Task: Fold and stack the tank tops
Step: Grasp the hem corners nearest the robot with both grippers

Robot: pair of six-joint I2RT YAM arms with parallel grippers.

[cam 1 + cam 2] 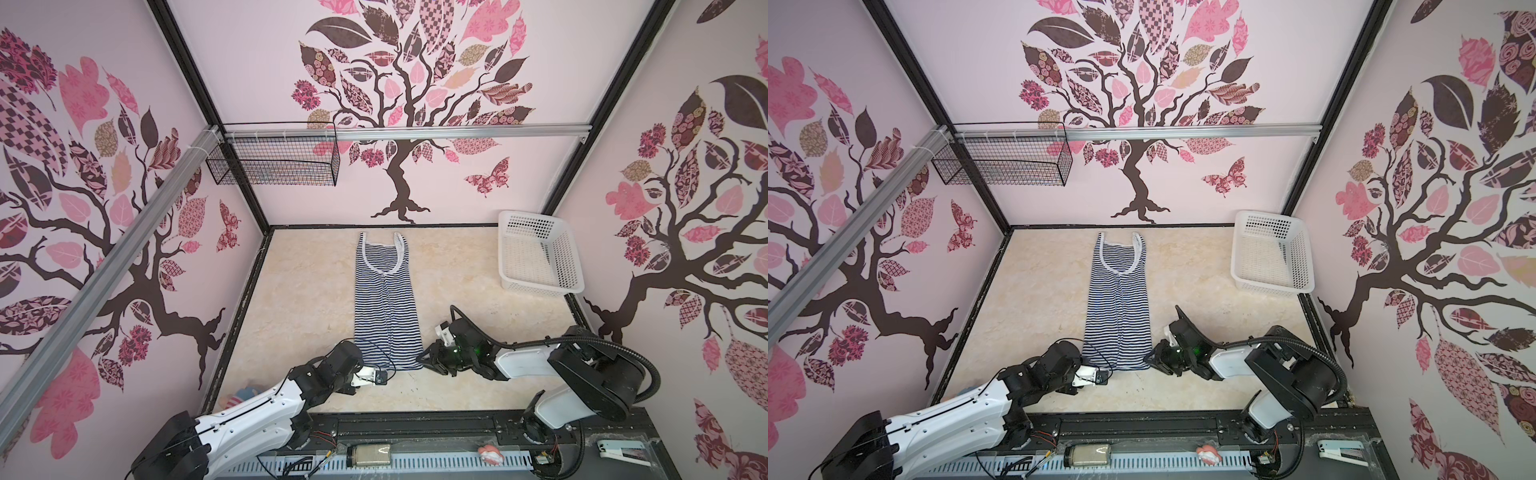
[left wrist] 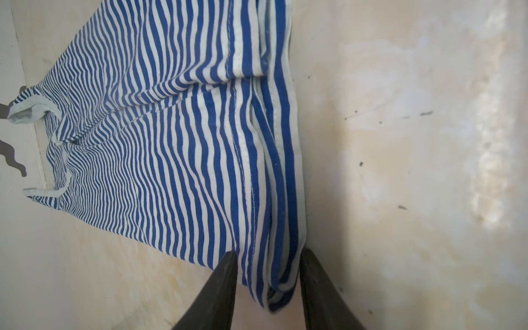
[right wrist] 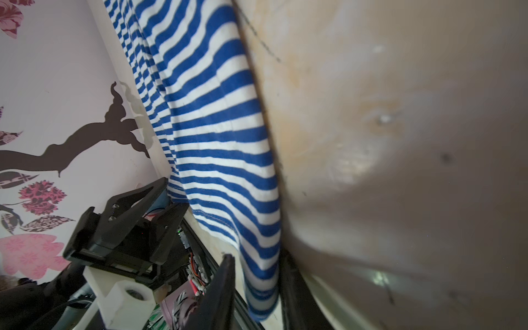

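Note:
One blue-and-white striped tank top (image 1: 384, 299) (image 1: 1117, 299) lies folded into a long narrow strip mid-table, its straps toward the back wall. My left gripper (image 1: 360, 353) (image 1: 1080, 353) is at its near left hem corner. In the left wrist view the bunched hem (image 2: 268, 285) sits between the fingers of that gripper (image 2: 268, 254), against one finger and with bare table showing beside the other. My right gripper (image 1: 422, 359) (image 1: 1148, 359) is at the near right corner. There the striped corner (image 3: 260, 280) lies on one finger of the gripper (image 3: 255, 258), a slit away from the other.
A white plastic basket (image 1: 502, 249) stands at the back right. A black wire basket (image 1: 274, 162) hangs on the back rail. A plush doll (image 1: 245, 395) peeks out under the left arm. A jar (image 1: 368, 455) and small items lie on the front rail.

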